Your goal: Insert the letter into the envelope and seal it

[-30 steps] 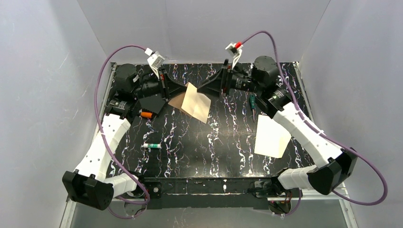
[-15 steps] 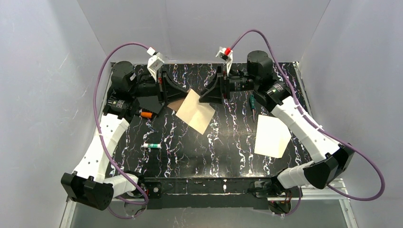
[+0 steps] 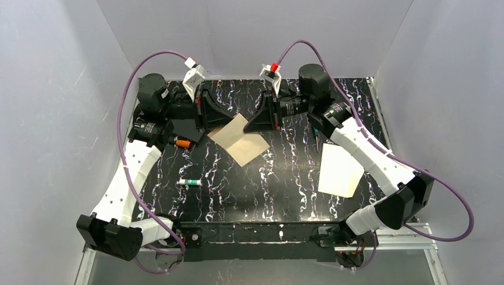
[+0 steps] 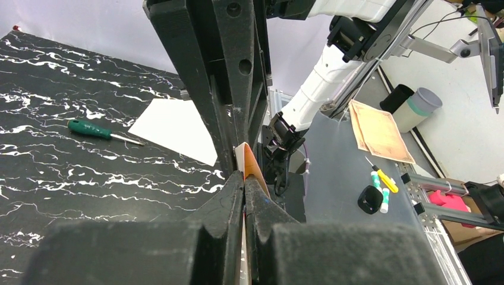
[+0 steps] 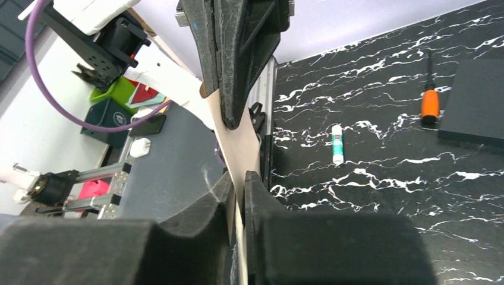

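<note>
1. The left gripper (image 3: 222,118) and the right gripper (image 3: 250,125) each pinch the cream envelope (image 3: 239,140) at the table's far middle.
2. The white letter (image 3: 340,171) lies well apart, on the right.
3. Risk: opposing pulls could tear or crease the envelope.

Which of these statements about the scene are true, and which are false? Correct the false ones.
1. The left gripper and the right gripper both grip the envelope. True.
2. The letter is inside the envelope. False: it lies flat on the table, apart from the envelope.
3. A glue stick lies on the table near the left arm. True.
4. The right gripper holds the green screwdriver. False: the screwdriver lies on the table.
</note>
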Tool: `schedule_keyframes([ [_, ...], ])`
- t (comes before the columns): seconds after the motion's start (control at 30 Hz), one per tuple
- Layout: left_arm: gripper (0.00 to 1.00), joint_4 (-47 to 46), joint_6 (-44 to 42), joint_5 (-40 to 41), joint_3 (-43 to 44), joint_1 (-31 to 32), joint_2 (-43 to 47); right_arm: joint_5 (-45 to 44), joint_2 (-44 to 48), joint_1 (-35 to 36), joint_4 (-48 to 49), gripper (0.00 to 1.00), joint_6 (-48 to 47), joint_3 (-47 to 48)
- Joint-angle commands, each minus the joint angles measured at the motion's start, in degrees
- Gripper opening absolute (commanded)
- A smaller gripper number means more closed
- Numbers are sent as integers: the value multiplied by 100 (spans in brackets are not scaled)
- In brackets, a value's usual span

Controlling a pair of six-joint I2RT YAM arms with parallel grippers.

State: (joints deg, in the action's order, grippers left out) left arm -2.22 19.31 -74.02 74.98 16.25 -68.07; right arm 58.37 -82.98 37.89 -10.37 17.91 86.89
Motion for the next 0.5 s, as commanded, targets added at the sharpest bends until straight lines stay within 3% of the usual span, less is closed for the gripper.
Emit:
schedule_keyframes([
  [0.0, 0, -103, 2, -183, 265, 16, 61, 307, 42, 34, 369, 12, 134, 289],
  [0.1, 3, -9, -107, -44, 308, 15, 110, 165, 111, 34, 532, 1, 204, 285],
  [0.17, 41, 491, -436, 366, 436, 15, 169, -76, 187, 33, 677, 1, 256, 244],
  [0.2, 54, 817, -620, 687, 502, 10, 216, -231, 224, 28, 737, 1, 269, 189],
  [0.27, 70, 1109, -965, 1461, 566, 6, 391, -471, 316, 26, 827, 1, 261, 58],
  [0.37, 78, 1163, -1366, 2930, 415, 12, 692, -903, 397, 17, 766, 1, 162, -79],
  [0.47, 83, 1078, -1500, 5225, 176, 10, 1028, -1668, 452, 17, 730, 1, 134, -82],
])
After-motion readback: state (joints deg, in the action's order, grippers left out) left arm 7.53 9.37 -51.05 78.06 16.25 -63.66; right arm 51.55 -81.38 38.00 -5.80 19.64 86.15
